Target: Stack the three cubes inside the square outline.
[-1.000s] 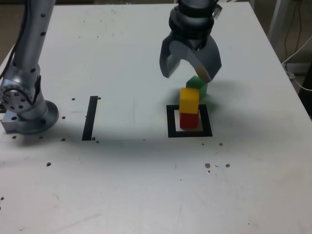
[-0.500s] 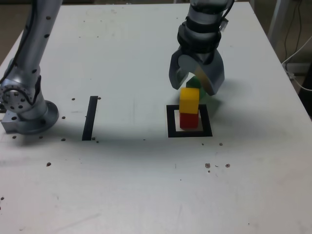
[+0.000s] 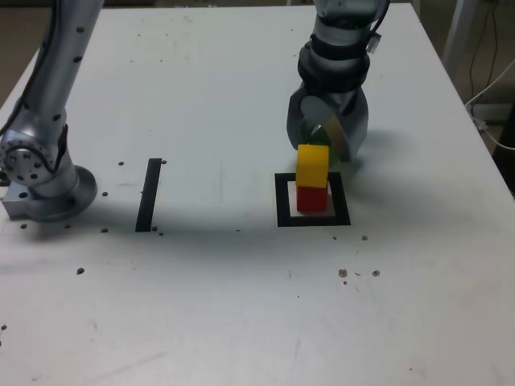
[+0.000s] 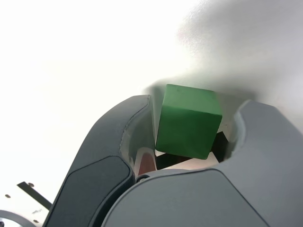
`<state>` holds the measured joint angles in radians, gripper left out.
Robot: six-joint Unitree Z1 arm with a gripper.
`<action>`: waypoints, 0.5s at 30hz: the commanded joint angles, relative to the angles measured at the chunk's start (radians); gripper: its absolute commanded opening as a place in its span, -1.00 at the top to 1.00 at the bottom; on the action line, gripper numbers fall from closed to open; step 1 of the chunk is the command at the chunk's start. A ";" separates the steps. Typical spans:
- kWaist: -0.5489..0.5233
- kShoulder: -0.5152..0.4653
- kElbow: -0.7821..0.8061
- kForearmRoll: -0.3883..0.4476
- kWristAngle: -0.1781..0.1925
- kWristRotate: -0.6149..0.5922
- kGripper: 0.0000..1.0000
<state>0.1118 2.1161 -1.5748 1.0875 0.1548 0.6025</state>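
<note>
In the exterior view a yellow cube (image 3: 312, 164) sits on a red cube (image 3: 312, 199) inside the square outline (image 3: 282, 201) of black tape. Just behind that stack my gripper (image 3: 326, 145) reaches down to the table. Its two grey fingers straddle the green cube (image 4: 188, 120), which the fingers mostly hide in the exterior view. In the wrist view the cube fills most of the space between the jaws. One finger (image 4: 135, 123) lies close against it, and a narrow gap shows on the other side. The cube rests on the table.
A straight black tape strip (image 3: 149, 195) lies at the exterior view's left, near the arm's base (image 3: 44, 181). Small dark specks dot the white table (image 3: 241, 305). Cables (image 3: 491, 96) hang beyond the table's right edge.
The gripper has come down behind the stack and its jaws have narrowed from wide open to close around the green cube. The yellow and red cubes have not moved.
</note>
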 commanded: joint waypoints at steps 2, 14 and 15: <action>-0.007 -0.018 -0.006 -0.001 -0.004 -0.001 0.66; -0.039 -0.100 -0.192 0.278 -0.022 -0.070 0.84; -0.044 -0.109 -0.198 0.294 -0.023 -0.085 0.84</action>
<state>0.0743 2.0228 -1.7634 1.3720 0.1333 0.5280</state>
